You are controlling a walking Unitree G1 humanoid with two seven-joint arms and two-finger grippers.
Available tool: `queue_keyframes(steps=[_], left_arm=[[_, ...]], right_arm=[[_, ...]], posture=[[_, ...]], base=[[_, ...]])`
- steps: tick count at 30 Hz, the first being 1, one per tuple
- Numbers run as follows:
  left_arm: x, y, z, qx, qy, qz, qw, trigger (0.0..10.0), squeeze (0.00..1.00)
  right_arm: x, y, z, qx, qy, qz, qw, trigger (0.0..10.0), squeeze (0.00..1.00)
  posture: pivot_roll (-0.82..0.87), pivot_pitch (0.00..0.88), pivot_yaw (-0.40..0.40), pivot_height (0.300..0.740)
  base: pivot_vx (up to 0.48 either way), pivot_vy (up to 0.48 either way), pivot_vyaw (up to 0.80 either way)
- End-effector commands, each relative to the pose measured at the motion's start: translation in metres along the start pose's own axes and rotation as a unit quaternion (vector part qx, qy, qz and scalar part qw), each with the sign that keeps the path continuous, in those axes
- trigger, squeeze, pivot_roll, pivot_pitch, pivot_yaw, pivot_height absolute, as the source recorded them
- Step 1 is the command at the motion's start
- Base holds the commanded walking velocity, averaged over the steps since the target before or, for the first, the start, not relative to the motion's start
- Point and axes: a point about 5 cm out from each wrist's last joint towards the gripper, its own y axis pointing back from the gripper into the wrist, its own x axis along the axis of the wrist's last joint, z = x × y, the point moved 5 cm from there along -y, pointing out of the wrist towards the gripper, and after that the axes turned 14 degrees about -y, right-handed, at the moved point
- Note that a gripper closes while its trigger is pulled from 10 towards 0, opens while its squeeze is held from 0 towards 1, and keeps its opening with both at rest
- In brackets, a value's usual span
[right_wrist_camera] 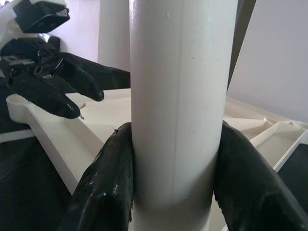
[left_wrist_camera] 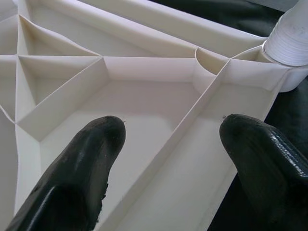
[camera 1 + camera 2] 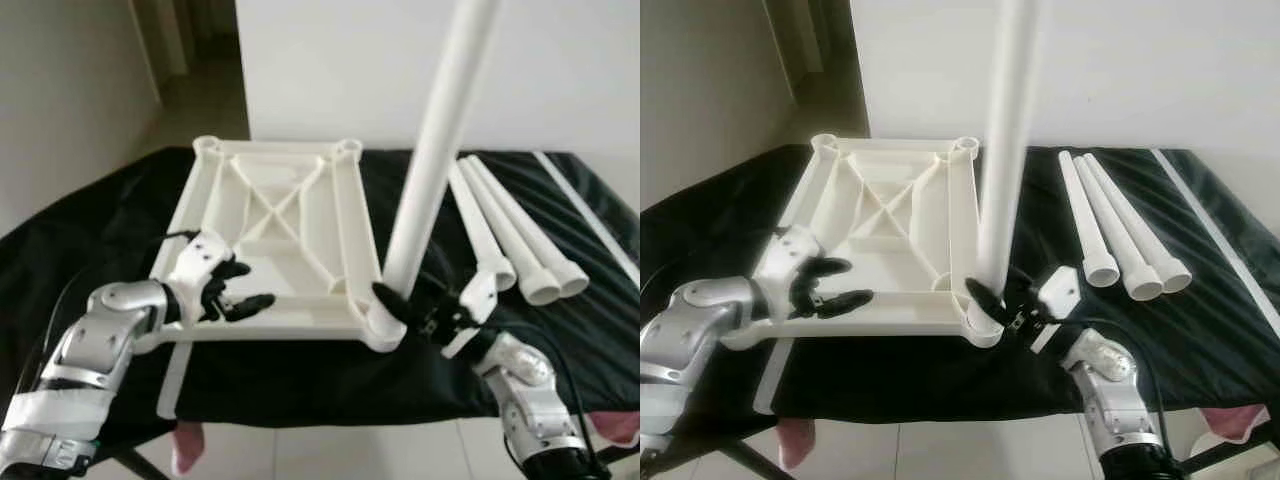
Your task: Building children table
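- Right gripper clamps the upright table leg at its base — at the mouth of the tabletop corner socket.
- Left gripper — fingers spread wide — rests over the tabletop's near rim.

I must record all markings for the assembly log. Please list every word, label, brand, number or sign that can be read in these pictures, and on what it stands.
There are none: no readable text on the white table top, the upright leg in the right gripper, the three loose legs, or the black cloth.
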Motion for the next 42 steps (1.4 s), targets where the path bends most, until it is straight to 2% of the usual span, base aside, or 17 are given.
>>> queue_keyframes(steps=[1,6,9,14,15,16,18,19,21,26,28,32,35,38,41,42], left_arm=[[-0.001,0.0,-0.002,0.007,-0.001,-0.004,1.0,10.0,0.0],[-0.002,0.001,-0.002,0.008,0.0,-0.005,1.0,10.0,0.0],[-0.002,0.002,-0.002,0.008,0.0,-0.006,1.0,10.0,0.0],[-0.003,0.002,-0.002,0.007,0.0,-0.006,1.0,10.0,0.0],[-0.003,0.002,-0.002,0.009,0.0,-0.006,1.0,10.0,0.0],[-0.003,0.002,-0.002,0.009,0.0,-0.006,1.0,10.0,0.0],[-0.004,0.004,-0.004,0.012,0.0,-0.009,1.0,10.0,0.0],[-0.004,0.004,-0.004,0.012,0.0,-0.009,1.0,10.0,0.0],[-0.004,0.005,-0.005,0.013,-0.001,-0.01,1.0,10.0,0.0],[-0.004,0.005,-0.006,0.014,-0.003,-0.01,1.0,10.0,0.0],[-0.003,0.004,-0.007,0.013,-0.005,-0.01,1.0,10.0,0.0],[-0.002,0.005,-0.008,0.013,-0.008,-0.01,1.0,10.0,0.0],[-0.002,0.005,-0.009,0.014,-0.009,-0.01,1.0,10.0,0.0],[-0.001,0.006,-0.01,0.014,-0.009,-0.01,1.0,10.0,0.0],[-0.001,0.006,-0.01,0.015,-0.01,-0.01,1.0,10.0,0.0],[-0.001,0.006,-0.01,0.015,-0.01,-0.01,1.0,10.0,0.0]], right_arm=[[-0.046,0.021,0.002,-0.026,-0.033,-0.099,0.994,10.0,0.0],[-0.049,0.022,-0.002,-0.021,-0.015,-0.107,0.994,10.0,0.0],[-0.052,0.025,-0.005,-0.017,0.013,-0.113,0.993,10.0,0.0],[-0.053,0.027,-0.005,-0.021,0.009,-0.106,0.994,10.0,0.0],[-0.048,0.029,-0.001,-0.044,0.004,-0.077,0.996,10.0,0.0],[-0.048,0.029,-0.001,-0.044,0.004,-0.077,0.996,10.0,0.0],[-0.046,0.035,0.007,-0.093,-0.041,-0.035,0.994,10.0,0.0],[-0.046,0.035,0.007,-0.093,-0.041,-0.035,0.994,10.0,0.0],[-0.046,0.038,0.009,-0.118,-0.071,-0.019,0.99,10.0,0.0],[-0.045,0.037,0.012,-0.141,-0.099,0.002,0.985,10.0,0.0],[-0.048,0.039,0.014,-0.163,-0.128,0.013,0.978,10.0,0.0],[-0.05,0.039,0.014,-0.171,-0.139,0.013,0.975,10.0,0.0],[-0.051,0.04,0.02,-0.192,-0.159,0.021,0.968,10.0,0.0],[-0.059,0.04,0.026,-0.21,-0.175,0.001,0.962,10.0,0.0],[-0.062,0.037,0.029,-0.214,-0.158,-0.029,0.964,10.0,0.0],[-0.063,0.034,0.03,-0.208,-0.123,-0.06,0.969,10.0,0.0]], posture=[[0.11,0.012,-0.002,0.74],[0.1,0.017,-0.002,0.74],[0.1,0.021,-0.005,0.74],[0.1,0.021,-0.005,0.74],[0.11,0.022,-0.004,0.74],[0.11,0.022,-0.004,0.74],[0.11,0.024,-0.001,0.74],[0.11,0.024,-0.001,0.74],[0.11,0.023,0.002,0.74],[0.11,0.022,0.004,0.74],[0.11,0.021,0.008,0.74],[0.11,0.02,0.01,0.74],[0.11,0.02,0.012,0.74],[0.11,0.018,0.012,0.74],[0.11,0.018,0.013,0.74],[0.11,0.017,0.012,0.74]], base=[[0.0,0.0,0.0],[0.0,0.0,0.0],[0.0,0.0,0.0],[0.0,0.0,0.0],[0.0,0.0,0.0],[0.0,0.0,0.0],[0.0,0.0,0.0],[0.0,0.0,0.0],[0.0,0.0,0.0],[0.0,0.0,0.0],[0.0,0.0,0.0],[0.0,0.0,0.0],[0.0,0.0,0.0],[0.0,0.0,0.0],[0.0,0.0,0.0],[0.0,0.0,0.0]])
